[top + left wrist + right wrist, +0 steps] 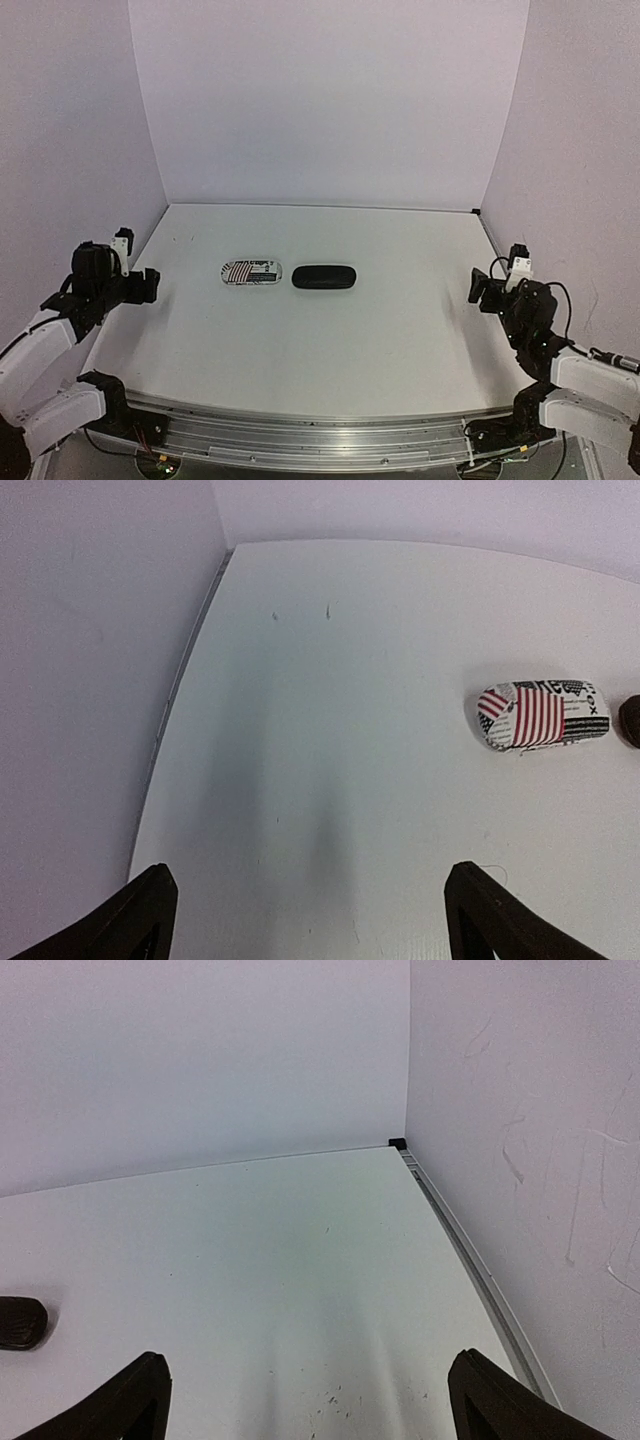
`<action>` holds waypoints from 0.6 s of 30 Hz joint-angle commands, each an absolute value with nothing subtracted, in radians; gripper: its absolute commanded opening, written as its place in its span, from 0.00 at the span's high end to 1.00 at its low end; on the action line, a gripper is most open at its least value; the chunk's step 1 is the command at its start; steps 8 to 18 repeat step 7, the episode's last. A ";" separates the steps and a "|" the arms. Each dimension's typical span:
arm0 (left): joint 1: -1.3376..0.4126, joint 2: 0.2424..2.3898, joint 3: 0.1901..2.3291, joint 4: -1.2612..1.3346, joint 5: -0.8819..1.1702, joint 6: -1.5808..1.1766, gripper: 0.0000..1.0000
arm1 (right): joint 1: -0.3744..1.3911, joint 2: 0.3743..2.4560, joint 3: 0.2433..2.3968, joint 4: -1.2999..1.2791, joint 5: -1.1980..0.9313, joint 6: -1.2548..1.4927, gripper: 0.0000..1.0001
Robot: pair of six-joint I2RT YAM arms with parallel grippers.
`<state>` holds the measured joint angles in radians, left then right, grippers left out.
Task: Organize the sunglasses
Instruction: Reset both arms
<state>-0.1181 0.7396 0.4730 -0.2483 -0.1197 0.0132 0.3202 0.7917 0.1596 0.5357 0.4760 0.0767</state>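
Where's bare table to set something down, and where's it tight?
Tight only mid-table: striped case and black case lie end to end, narrow gap. Bare table: behind them to the back wall, the whole near half, both sides out to the left gripper and right gripper.

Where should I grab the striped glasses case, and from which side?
Across its narrow middle, from above. The striped case lies flat, long axis left to right, so its long sides face near and far. The black case sits close at its right end, crowding an endwise grip.
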 commanded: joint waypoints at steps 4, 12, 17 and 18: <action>-0.090 0.557 0.299 0.076 -0.160 -0.113 0.16 | 0.317 0.773 0.046 0.746 0.472 0.051 0.02; -0.089 0.552 0.255 0.114 -0.155 -0.134 0.12 | 0.317 0.788 0.032 0.788 0.448 0.043 0.02; -0.089 0.552 0.255 0.114 -0.155 -0.134 0.12 | 0.317 0.788 0.032 0.788 0.448 0.043 0.02; -0.089 0.552 0.255 0.114 -0.155 -0.134 0.12 | 0.317 0.788 0.032 0.788 0.448 0.043 0.02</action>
